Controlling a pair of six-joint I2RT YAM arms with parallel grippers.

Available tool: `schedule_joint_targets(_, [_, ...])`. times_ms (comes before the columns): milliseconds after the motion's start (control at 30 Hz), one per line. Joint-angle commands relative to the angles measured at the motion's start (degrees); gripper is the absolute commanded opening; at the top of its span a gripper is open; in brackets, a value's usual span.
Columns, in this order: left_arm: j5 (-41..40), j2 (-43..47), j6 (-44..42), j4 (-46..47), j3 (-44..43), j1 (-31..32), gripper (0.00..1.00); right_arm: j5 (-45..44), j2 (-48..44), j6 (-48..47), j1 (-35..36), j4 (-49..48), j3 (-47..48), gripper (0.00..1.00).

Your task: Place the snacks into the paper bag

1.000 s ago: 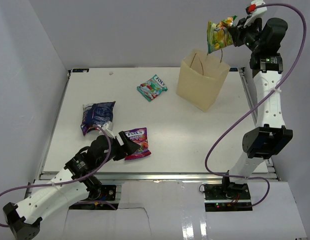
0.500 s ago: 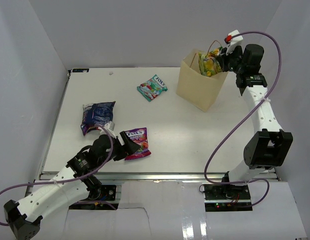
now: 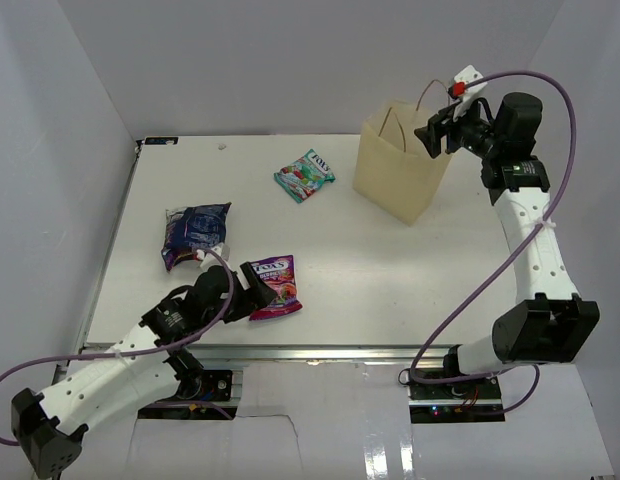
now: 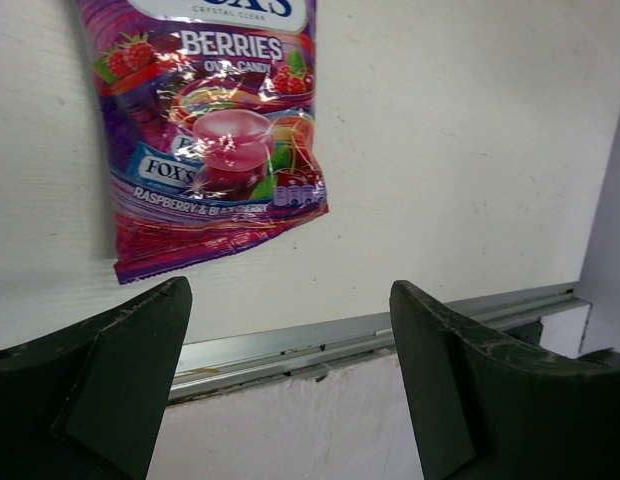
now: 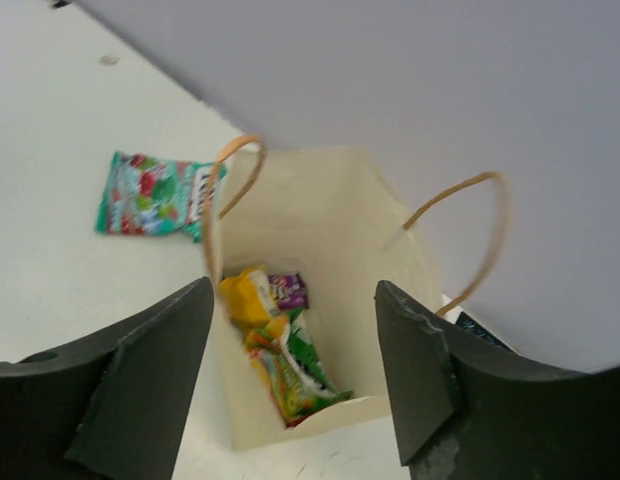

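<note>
Your right gripper (image 3: 431,131) hangs spread over the paper bag (image 3: 395,182), the green-yellow packet (image 5: 293,378) lying inside. Your left gripper (image 4: 290,345), fingers apart, sits just beside the purple packet (image 4: 215,140) on the table (image 3: 390,270).

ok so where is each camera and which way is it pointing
Top external: high behind the robot, looking down on the table; left arm and right arm show.
Left wrist: on the left arm, facing the purple berries packet; open left gripper at bottom.
Right wrist: on the right arm above the paper bag, looking in; open right gripper at bottom.
Shared: top external and right wrist both show the teal packet beside the bag.
</note>
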State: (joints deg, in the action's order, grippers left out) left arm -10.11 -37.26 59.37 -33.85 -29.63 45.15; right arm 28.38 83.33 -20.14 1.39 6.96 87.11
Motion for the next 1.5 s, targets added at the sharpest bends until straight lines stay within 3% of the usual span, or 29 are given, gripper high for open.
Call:
schedule_joint_targets(0, [-4.30,-2.55,-1.19,-5.07,-4.38,0.21,0.91,13.35,-4.04,-4.27,-0.68,14.33,3.41,0.73])
schedule_joint_targets(167, [-7.03,-7.38,-4.35,-9.48,-7.55,0.12,0.94,29.68,-5.89,-17.53,-0.68,37.82,-1.31,0.76])
schedule_joint_targets(267, [-7.47,-11.60,-5.85,-9.84,-7.99,0.12,0.98,30.51,-8.97,-24.40,-0.42,44.62,-11.21,0.76])
schedule_joint_targets(467, [-5.10,-21.08,-10.94,-4.13,-8.08,-1.19,0.98,28.74,-15.56,-23.64,1.33,40.60,-27.49,0.75])
schedule_joint_targets(700, [1.93,-27.07,-15.78,6.84,-5.80,-6.64,0.98,30.41,-15.57,-18.63,2.92,35.77,-32.43,0.73])
schedule_joint_targets(867, [7.12,-30.94,-17.89,11.17,-4.30,-10.95,0.92,31.03,-15.22,-17.30,4.06,34.00,-33.94,0.73])
schedule_joint_targets(1067, [8.96,-36.04,-18.24,13.10,-4.12,-11.40,0.74,31.03,-15.21,-16.77,5.46,33.47,-34.11,0.72])
schedule_joint_targets(1200, [9.40,-34.91,-17.54,13.45,-2.98,-11.40,0.47,31.03,-14.86,-16.51,7.22,33.47,-34.29,0.71])
schedule_joint_targets(1367, [10.02,-26.75,-17.10,14.16,-0.61,-11.31,0.32,29.98,-13.72,-13.71,12.83,32.50,-34.11,0.69])
schedule_joint_targets(1467, [14.76,-19.19,-17.71,16.35,1.50,-11.22,0.28,29.89,-12.06,-9.58,17.22,29.70,-33.68,0.69])
